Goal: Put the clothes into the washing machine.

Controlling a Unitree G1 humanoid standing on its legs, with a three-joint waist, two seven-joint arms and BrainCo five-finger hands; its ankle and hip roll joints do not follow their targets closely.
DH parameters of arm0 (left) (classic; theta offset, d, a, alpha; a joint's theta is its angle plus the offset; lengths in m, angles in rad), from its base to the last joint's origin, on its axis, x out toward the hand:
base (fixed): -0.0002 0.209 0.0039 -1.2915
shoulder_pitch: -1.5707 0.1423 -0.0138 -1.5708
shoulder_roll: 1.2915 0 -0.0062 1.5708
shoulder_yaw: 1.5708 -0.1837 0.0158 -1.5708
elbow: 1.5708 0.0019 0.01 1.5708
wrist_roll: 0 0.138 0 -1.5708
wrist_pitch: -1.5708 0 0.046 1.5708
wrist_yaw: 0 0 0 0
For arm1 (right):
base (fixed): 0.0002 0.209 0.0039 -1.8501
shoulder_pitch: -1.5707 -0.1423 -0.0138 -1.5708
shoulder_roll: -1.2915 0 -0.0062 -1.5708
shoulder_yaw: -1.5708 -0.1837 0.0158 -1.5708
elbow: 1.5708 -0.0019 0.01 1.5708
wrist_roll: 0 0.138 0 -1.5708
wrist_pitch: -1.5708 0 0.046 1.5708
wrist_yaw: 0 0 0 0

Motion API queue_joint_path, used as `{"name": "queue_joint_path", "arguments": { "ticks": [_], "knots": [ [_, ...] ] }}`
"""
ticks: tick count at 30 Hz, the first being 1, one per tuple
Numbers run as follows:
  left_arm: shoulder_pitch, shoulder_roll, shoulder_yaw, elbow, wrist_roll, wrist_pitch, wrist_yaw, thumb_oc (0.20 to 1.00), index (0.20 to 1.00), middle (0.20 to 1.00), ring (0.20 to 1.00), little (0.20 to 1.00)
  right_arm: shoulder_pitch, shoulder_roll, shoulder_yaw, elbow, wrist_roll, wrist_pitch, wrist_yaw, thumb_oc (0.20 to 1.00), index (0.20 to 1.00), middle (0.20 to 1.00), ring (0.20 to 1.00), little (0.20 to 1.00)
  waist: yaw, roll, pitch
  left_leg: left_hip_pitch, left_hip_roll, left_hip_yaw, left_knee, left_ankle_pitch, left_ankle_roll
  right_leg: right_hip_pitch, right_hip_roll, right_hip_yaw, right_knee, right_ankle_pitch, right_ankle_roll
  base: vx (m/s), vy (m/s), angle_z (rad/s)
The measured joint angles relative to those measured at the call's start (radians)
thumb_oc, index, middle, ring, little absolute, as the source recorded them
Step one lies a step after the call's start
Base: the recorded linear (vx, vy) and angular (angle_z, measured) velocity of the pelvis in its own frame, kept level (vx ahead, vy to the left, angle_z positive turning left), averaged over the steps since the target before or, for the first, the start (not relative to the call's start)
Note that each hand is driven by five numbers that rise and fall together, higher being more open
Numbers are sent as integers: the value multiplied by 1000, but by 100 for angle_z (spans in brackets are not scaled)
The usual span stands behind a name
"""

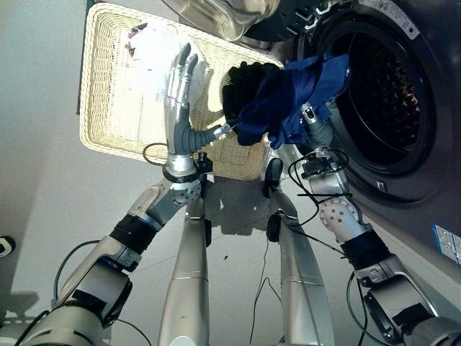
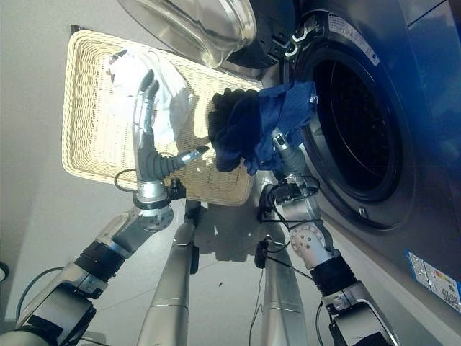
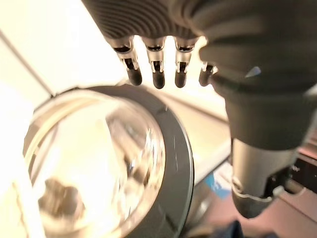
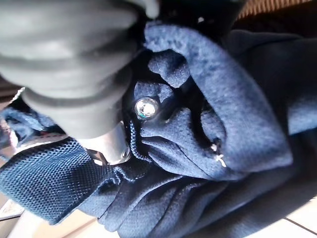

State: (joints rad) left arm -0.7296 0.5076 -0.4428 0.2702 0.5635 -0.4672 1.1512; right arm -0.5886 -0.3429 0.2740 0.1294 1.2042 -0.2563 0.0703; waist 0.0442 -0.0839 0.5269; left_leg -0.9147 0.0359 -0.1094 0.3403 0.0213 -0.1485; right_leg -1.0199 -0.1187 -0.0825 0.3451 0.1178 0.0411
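**Blue garment held at the washer mouth**

The blue garment (image 1: pixel 295 97) hangs bunched over the right hand (image 1: pixel 311 119), beside the washer's (image 2: pixel 403 108) open drum and above the basket's (image 1: pixel 108 108) near corner. Cloth wraps that hand; its fingers clamp it. The left hand (image 1: pixel 180 90) is raised over the basket, fingers straight and together, thumb out. White cloth (image 1: pixel 151 50) lies in the basket. The glass door (image 3: pixel 99 163) stands open.

Straight-fingered left hand (image 3: pixel 257 99) over basket
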Motion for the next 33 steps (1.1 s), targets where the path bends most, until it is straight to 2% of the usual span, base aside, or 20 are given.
{"name": "queue_joint_path", "arguments": {
  "ticks": [9, 14, 18, 20, 21, 23, 27, 30, 31, 33],
  "knots": [
    [-42, -9, -2, 34, 9, 42, 25, 1000, 1000, 1000, 1000, 1000, -9, 2, -1, 10, 0, 0, -16, 200, 200, 200, 200, 200, -2, 0, 0, -5, 0, -1, 2, 0, 0, -3, 0, -1, 0, 0, 0, 0, 0, 0],
    [-54, -13, -6, 94, -109, 39, -47, 1000, 1000, 1000, 1000, 1000, -34, 2, -5, 76, 3, 3, -48, 200, 200, 200, 200, 200, -2, 0, 0, -5, 0, 0, 3, 0, 0, -3, 0, -1, 0, 0, 0, 0, 0, 0],
    [-85, -14, -10, 224, -181, 30, -99, 1000, 1000, 1000, 1000, 1000, -99, -4, -31, 248, 16, 9, -114, 200, 200, 200, 200, 200, -1, 0, 0, -5, 0, 0, 5, 0, 0, -2, -1, -1, 0, 0, 0, -3, 18, 0],
    [-106, -10, -10, 290, -219, 29, -120, 1000, 1000, 1000, 1000, 1000, -148, -27, -60, 391, 45, 26, -161, 200, 200, 200, 200, 200, 0, 0, 0, -7, -1, 0, 7, 0, 0, -3, -2, -2, -1, 0, 0, 0, 0, 0],
    [-142, -3, -34, 364, -236, 27, -130, 1000, 1000, 1000, 1000, 1000, -208, -57, -71, 541, 57, 34, -179, 200, 200, 200, 200, 200, 3, 0, 0, -8, -1, -1, 11, 0, 0, -1, -2, -4, -2, 1, 0, 0, 0, 0],
    [-194, 21, -68, 433, -267, 38, -149, 1000, 1000, 1000, 1000, 1000, -284, -119, -82, 713, 98, 54, -224, 200, 200, 200, 200, 200, 3, 0, 0, -17, -1, -3, 18, -1, -1, -3, -2, -7, -4, 2, 1, 0, 0, 0],
    [-270, 79, -138, 498, -312, 80, -172, 1000, 1000, 1000, 1000, 1000, -381, -263, -102, 878, 99, 67, -285, 200, 200, 200, 200, 200, -1, 0, 0, -38, 3, -6, 29, -3, -1, -6, 4, -10, -31, 24, -8, 3, -20, -3],
    [-293, 115, -166, 509, -324, 118, -178, 1000, 1000, 1000, 1000, 1000, -435, -280, -99, 897, 105, 59, -374, 200, 200, 200, 200, 200, 3, 2, 1, -55, 9, -9, 51, -12, -1, -7, 13, -13, -40, 32, -12, 1, -29, -5],
    [-292, 125, -166, 511, -324, 120, -178, 1000, 1000, 1000, 1000, 1000, -445, -286, -99, 895, 105, 49, -397, 200, 200, 200, 200, 200, 3, 2, 1, -59, 11, -11, 59, -16, -2, -7, 15, -14, -41, 33, -14, -7, -9, -6],
    [-287, 159, -165, 534, -323, 137, -173, 1000, 1000, 1000, 1000, 1000, -456, -301, -103, 886, 112, -56, -513, 200, 200, 200, 200, 200, 3, 3, 3, -77, 14, -13, 75, -21, -1, -10, 21, -14, -59, 44, -9, -7, 19, -4]
  ]
}}
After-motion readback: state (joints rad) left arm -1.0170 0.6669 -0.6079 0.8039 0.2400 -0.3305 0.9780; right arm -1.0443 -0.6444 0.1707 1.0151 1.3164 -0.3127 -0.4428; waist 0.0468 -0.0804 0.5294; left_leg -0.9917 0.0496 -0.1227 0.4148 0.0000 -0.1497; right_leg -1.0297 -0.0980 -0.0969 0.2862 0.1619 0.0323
